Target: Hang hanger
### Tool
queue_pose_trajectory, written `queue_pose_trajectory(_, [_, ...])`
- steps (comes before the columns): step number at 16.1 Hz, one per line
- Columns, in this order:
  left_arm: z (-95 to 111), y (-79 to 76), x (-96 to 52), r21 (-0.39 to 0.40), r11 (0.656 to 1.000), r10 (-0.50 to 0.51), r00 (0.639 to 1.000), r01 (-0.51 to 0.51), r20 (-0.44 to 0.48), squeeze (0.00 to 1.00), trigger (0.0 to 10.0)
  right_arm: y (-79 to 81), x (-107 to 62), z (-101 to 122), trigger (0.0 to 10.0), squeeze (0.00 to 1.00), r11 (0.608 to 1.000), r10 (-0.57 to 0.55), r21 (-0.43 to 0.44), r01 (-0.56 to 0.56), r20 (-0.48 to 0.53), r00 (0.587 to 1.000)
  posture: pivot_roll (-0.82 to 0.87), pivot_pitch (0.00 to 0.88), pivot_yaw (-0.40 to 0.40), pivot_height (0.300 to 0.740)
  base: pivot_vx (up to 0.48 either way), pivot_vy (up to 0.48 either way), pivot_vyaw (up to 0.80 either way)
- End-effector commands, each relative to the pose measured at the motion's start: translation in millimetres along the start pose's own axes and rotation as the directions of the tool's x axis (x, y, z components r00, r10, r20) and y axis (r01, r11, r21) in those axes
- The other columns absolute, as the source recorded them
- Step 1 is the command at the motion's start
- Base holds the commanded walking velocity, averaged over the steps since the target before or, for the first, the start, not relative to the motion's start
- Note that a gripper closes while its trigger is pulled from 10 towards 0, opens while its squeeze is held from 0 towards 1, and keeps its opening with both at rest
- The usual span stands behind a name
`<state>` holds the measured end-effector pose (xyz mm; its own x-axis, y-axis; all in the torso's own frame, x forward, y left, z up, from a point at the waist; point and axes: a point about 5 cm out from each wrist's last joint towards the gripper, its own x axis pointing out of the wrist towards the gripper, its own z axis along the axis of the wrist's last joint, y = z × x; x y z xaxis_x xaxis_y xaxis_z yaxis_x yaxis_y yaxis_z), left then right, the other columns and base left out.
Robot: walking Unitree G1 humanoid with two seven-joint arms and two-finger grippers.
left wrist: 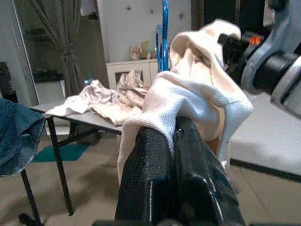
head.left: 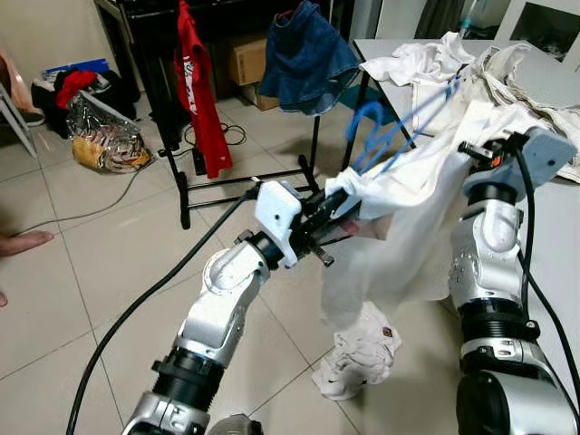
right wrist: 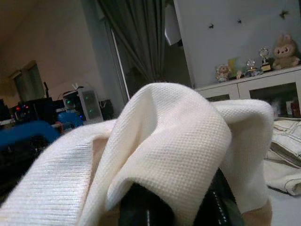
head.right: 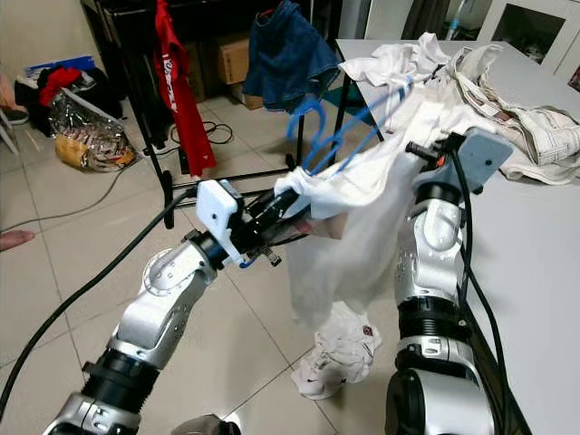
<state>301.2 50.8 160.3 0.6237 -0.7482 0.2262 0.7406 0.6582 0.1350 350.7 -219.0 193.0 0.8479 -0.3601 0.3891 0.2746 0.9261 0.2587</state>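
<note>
Meanwhile, both grippers pinch a soft white knit garment draped on a thin blue plastic hanger (head.left: 399,136): left gripper (head.left: 337,210) clamps fabric at nine o'clock, right gripper (head.left: 471,149) at three; it looks light and floppy, best steered by the hanger's stiff hook

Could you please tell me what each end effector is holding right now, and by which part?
Both hold the white shirt draped on the blue hanger: the left end effector pinches its left edge, the right end effector grips a fold at its right side.
</note>
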Motion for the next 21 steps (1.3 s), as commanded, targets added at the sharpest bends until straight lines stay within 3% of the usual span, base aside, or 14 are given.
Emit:
queue_pose_trajectory(1, [0.2, 0.8, 2.3, 0.029, 0.999, -0.013, 1.0, 0.013, -0.011, 0.0, 10.0, -4.7, 0.9, 8.7, 0.0, 0.0, 1.0, -0.017, 0.017, 0.016, 0.049, 0.999, 0.0, 0.0, 0.035, 0.723, 0.0, 0.0, 0.0])
queue_pose_trajectory(4, [10.4, 16.0, 11.6, 0.062, 0.998, 0.01, 1.0, -0.01, -0.004, 0.0, 10.0, -3.3, -4.7, 6.7, 0.0, 0.0, 1.0, 0.008, 0.015, -0.009, 0.048, 0.999, 0.0, 0.0, 0.038, 0.723, 0.0, 0.0, 0.0])
queue_pose_trajectory(5, [13.6, 19.8, 13.1, 0.038, 0.999, 0.009, 1.0, -0.009, 0.004, 0.0, 10.0, -0.3, -7.9, 5.9, 0.0, 0.0, 0.999, 0.032, 0.014, -0.033, 0.051, 0.998, 0.0, 0.0, 0.038, 0.723, 0.0, 0.0, 0.0])
queue_pose_trajectory(8, [7.7, 11.9, 10.8, 0.002, 0.997, -0.08, 0.997, 0.08, -0.021, 0.0, 10.0, 1.3, -10.1, 4.8, 0.0, 0.0, 0.999, 0.041, 0.03, -0.043, 0.048, 0.998, 0.0, 0.0, 0.041, 0.723, 0.0, 0.0, 0.0])
queue_pose_trajectory(13, [3.4, 14.6, 11.1, 0.018, 0.998, -0.057, 0.997, 0.058, -0.046, 0.0, 10.0, 3.1, -10.4, 4.1, 0.0, 0.0, 0.997, 0.064, 0.032, -0.066, 0.044, 0.997, 0.0, 0.0, 0.038, 0.723, 0.0, 0.0, 0.0])
queue_pose_trajectory(15, [5.9, 15.9, 9.2, -0.049, 0.996, -0.078, 0.996, 0.077, -0.034, 0.0, 10.0, 0.2, -9.2, 4.2, 0.0, 0.0, 0.999, 0.051, 0.016, -0.052, 0.047, 0.998, 0.01, 0.0, 0.036, 0.723, 0.0, 0.0, 0.0])
queue_pose_trajectory(16, [11.1, 3.3, 4.5, -0.103, 0.975, -0.195, 0.98, 0.197, 0.026, 0.0, 10.0, -0.4, -7.3, 4.6, 0.0, 0.0, 0.999, 0.052, 0.005, -0.052, 0.049, 0.997, 0.01, 0.0, 0.038, 0.723, 0.0, 0.0, 0.0])
queue_pose_trajectory(18, [12.4, -8.8, 1.2, -0.102, 0.952, -0.286, 0.957, 0.289, 0.048, 0.0, 10.0, 3.5, -5.0, 6.3, 0.0, 0.0, 0.997, 0.07, 0.007, -0.07, 0.056, 0.996, 0.01, 0.0, 0.037, 0.723, 0.0, 0.0, 0.0])
queue_pose_trajectory(19, [12.4, -8.8, 1.2, -0.102, 0.952, -0.286, 0.957, 0.289, 0.048, 0.0, 10.0, 3.5, -5.0, 6.3, 0.0, 0.0, 0.997, 0.07, 0.007, -0.07, 0.056, 0.996, 0.01, 0.0, 0.037, 0.723, 0.0, 0.0, 0.0])
queue_pose_trajectory(21, [13.7, -20.2, 3.2, -0.099, 0.934, -0.339, 0.939, 0.343, 0.055, 0.0, 10.0, 18.1, 2.3, 12.1, 0.0, 0.0, 0.993, 0.115, 0.003, -0.116, 0.078, 0.99, 0.0, 0.0, 0.038, 0.723, 0.0, 0.0, 0.0])
